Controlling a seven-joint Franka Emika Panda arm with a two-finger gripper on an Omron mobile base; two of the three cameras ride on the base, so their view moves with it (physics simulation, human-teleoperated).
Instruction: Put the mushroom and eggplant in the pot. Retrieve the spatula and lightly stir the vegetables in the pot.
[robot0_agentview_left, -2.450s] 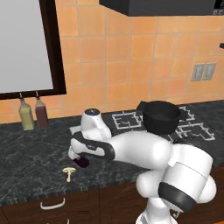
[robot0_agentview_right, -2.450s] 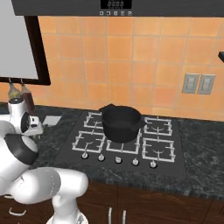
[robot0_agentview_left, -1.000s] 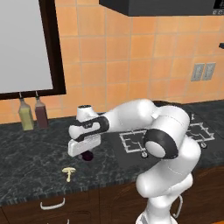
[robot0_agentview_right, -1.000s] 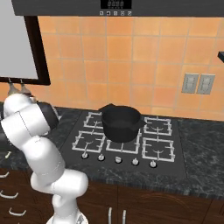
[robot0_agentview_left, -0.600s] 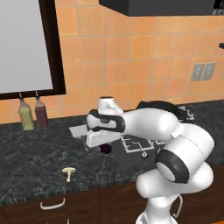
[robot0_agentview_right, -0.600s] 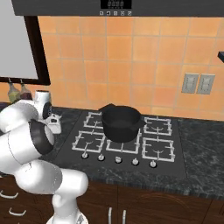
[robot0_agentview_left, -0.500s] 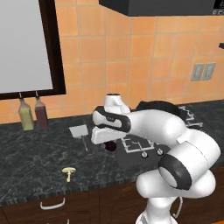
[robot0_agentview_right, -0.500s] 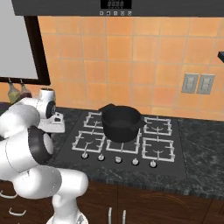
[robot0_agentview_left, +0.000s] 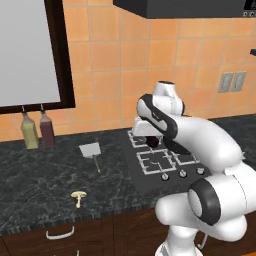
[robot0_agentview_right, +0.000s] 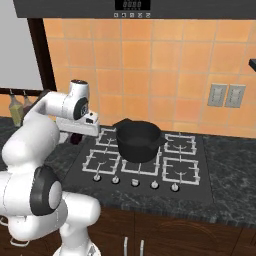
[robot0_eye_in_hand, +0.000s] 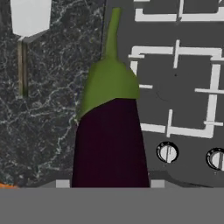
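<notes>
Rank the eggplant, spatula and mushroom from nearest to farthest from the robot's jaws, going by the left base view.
1. Eggplant: held in the gripper, over the stove's left edge.
2. Spatula: on the counter, left of the stove.
3. Mushroom: farther left, near the counter's front edge.

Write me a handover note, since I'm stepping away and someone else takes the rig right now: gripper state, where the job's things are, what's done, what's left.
Gripper: jaws shut on the eggplant, carried in the air above the left edge of the stove.
Pot: on the stove, on the middle burner; whether anything is inside cannot be told.
Mushroom: on the counter, near its front edge.
Spatula: flat on the counter, left of the stove.
Done: eggplant picked up.
Left: drop the eggplant in the pot, add the mushroom, fetch the spatula, stir lightly.
</notes>
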